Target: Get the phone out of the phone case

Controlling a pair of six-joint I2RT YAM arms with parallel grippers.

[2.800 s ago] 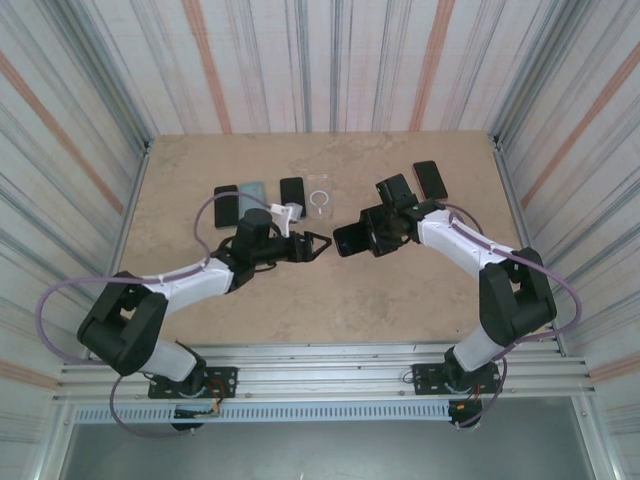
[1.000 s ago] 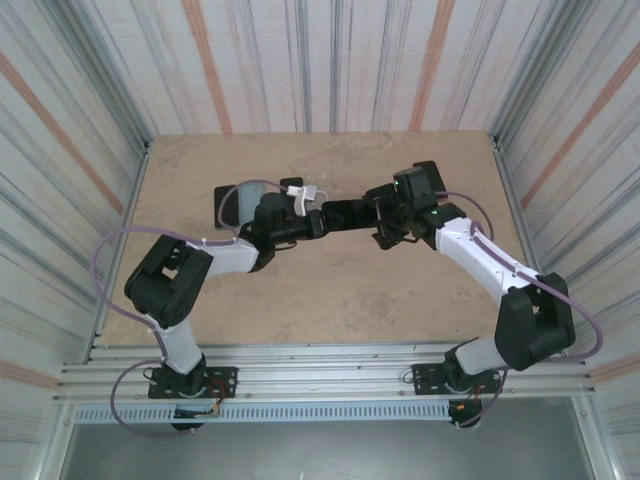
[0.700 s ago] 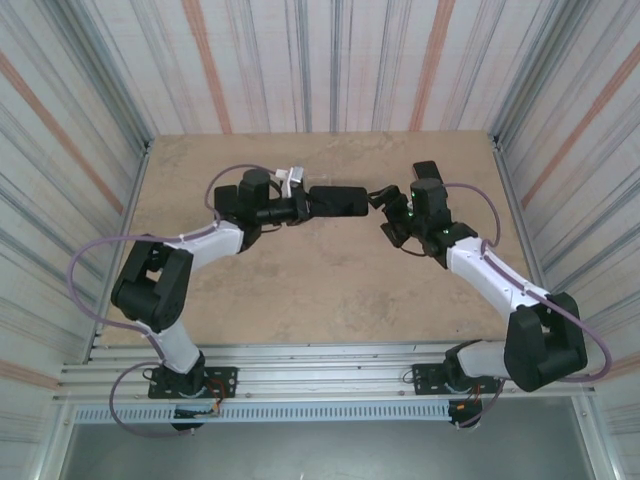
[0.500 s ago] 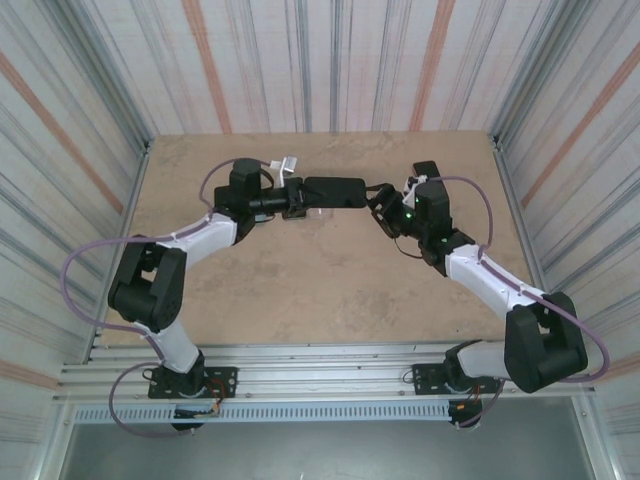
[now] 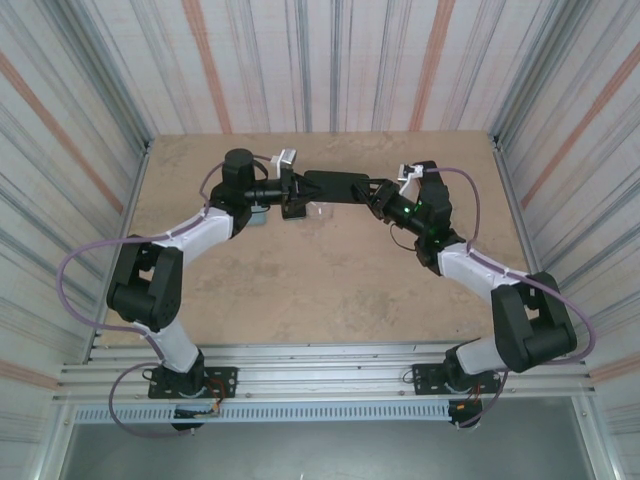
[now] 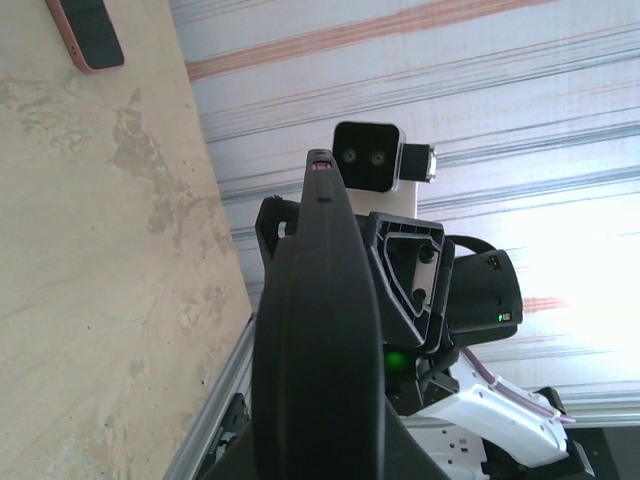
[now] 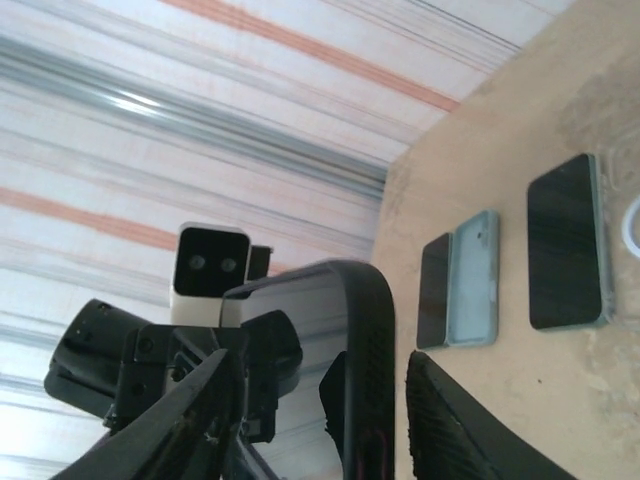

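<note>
The phone in its black case (image 5: 335,188) hangs level above the back of the table. My left gripper (image 5: 293,192) is shut on its left end. In the left wrist view the case's black edge (image 6: 320,330) runs straight away from the camera. My right gripper (image 5: 378,195) is at the phone's right end. In the right wrist view the glossy screen and ribbed case rim (image 7: 345,350) stand between my right gripper's (image 7: 320,365) fingers. A gap shows on each side, so it is open around the phone.
On the table beneath lie a black phone (image 7: 567,245), a light blue case (image 7: 473,280) and a dark phone (image 7: 433,290). A clear case (image 5: 320,208) lies below the held phone. Another black phone (image 5: 425,168) lies at back right. A pink-edged phone (image 6: 88,30) lies on the table. Corrugated walls enclose it.
My left gripper carried the phone up and toward the back. My right gripper, already at the phone's right end, has risen with it and its jaws have narrowed around it.
</note>
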